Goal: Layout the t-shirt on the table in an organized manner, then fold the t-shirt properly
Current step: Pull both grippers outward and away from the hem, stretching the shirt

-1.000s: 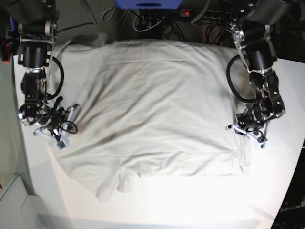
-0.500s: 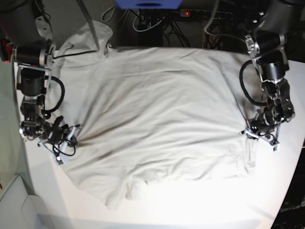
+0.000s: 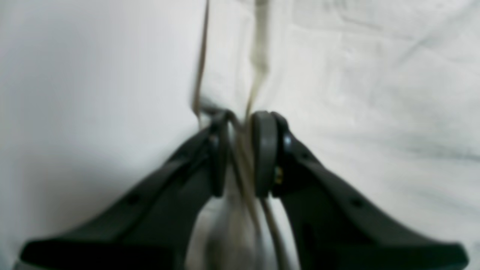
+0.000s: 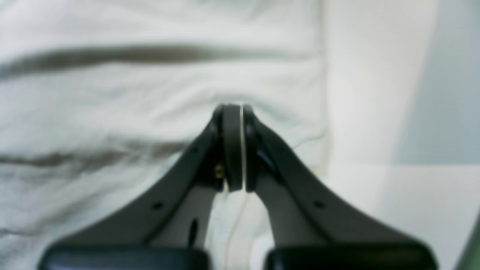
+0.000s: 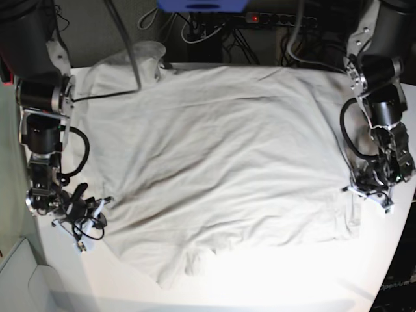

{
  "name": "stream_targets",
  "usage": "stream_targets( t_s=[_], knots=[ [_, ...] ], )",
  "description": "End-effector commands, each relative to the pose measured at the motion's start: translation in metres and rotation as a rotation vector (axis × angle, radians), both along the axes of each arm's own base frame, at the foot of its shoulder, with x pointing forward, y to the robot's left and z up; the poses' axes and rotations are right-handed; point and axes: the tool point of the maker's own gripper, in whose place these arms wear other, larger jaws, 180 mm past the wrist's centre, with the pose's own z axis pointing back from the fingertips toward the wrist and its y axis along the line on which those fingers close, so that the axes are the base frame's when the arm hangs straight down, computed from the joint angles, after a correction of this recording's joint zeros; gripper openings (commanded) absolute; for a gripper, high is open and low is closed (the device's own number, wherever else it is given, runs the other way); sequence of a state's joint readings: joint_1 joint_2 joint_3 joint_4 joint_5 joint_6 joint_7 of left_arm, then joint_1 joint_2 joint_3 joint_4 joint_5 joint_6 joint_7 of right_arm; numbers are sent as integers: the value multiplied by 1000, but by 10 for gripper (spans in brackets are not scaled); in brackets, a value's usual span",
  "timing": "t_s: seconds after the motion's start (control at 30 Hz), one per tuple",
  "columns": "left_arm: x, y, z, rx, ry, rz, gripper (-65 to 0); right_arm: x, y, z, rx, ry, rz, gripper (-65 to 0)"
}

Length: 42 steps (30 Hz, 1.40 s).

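Cloth is held at both side edges now. The t-shirt [image 5: 214,162] lies spread on the table [image 5: 273,279], with the body flat in the middle and some long wrinkles going across it. One part near the far left corner of the base view stands bunched up, and the near edge has a small folded lump.

The left gripper [image 3: 240,153] is closed on a bunched fold of the shirt edge; the cloth goes up between the two pads as a thin ridge. From this gripper the shirt spreads to one side only, and on the other side is bare table. The right gripper [image 4: 237,148] is pressed fully together, and a thin line of fabric shows between its pads, so it pinches the opposite edge. Here also the cloth lies to one side of the pads and bare table to the other.

In the base view the left gripper [image 5: 374,188] is at the right edge of the shirt and the right gripper [image 5: 78,218] at the left edge, so the shirt lies stretched between them, and each arm is nearest to its own edge. I judge this is the laying-out step: pulling the two edges away from each other along the line between the grippers would flatten the wrinkles, while unequal pulling could turn the shirt
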<state>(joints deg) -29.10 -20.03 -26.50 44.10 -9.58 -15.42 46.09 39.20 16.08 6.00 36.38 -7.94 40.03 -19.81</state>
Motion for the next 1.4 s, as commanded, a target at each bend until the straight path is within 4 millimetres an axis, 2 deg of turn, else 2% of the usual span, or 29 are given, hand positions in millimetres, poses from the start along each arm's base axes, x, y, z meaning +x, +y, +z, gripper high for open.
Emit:
stream_targets(
  t_s=[0.0, 0.07, 0.17, 0.27, 0.33, 0.43, 0.53, 0.6, 0.73, 0.87, 1.0, 1.3, 1.37],
  knots=[
    [15, 14, 33, 40, -77, 5, -524, 13, -8, 25, -14, -57, -8, -650],
    [8, 15, 40, 67, -71, -10, -524, 13, -11, 31, -47, -55, -6, -650],
    [3, 13, 61, 120, -93, -34, -524, -1, -14, 29, -113, -26, 0, -650],
    [-4, 9, 83, 167, -98, -60, -524, -23, -15, 22, -184, 8, 9, -650],
    [-10, -6, 87, 161, -80, -81, -524, -39, -3, 14, -204, 18, 30, -650],
    [-32, -18, 74, 127, -47, -64, -524, -62, 11, 1, -215, 34, 52, -650],
    [-53, -35, 49, 89, 1, -69, -524, -77, 22, -13, -201, 58, 66, -650],
    [-69, -41, 30, 74, 48, -73, -524, -79, 27, -16, -191, 64, 70, -650],
    [-96, -42, 5, 69, 118, -78, -524, -77, 30, -15, -185, 57, 72, -650],
    [-101, -42, -8, 64, 117, -73, -524, -72, 31, -14, -175, 57, 70, -650],
    [-103, -42, -25, 38, 132, -61, -524, -63, 29, -22, -152, 95, 61, -650],
    [-97, -40, -53, -10, 126, -26, -524, -46, 33, -31, -79, 109, 54, -650],
    [-101, -32, -59, -8, 139, -14, -524, -44, 34, -33, -65, 118, 52, -650]
  ],
)
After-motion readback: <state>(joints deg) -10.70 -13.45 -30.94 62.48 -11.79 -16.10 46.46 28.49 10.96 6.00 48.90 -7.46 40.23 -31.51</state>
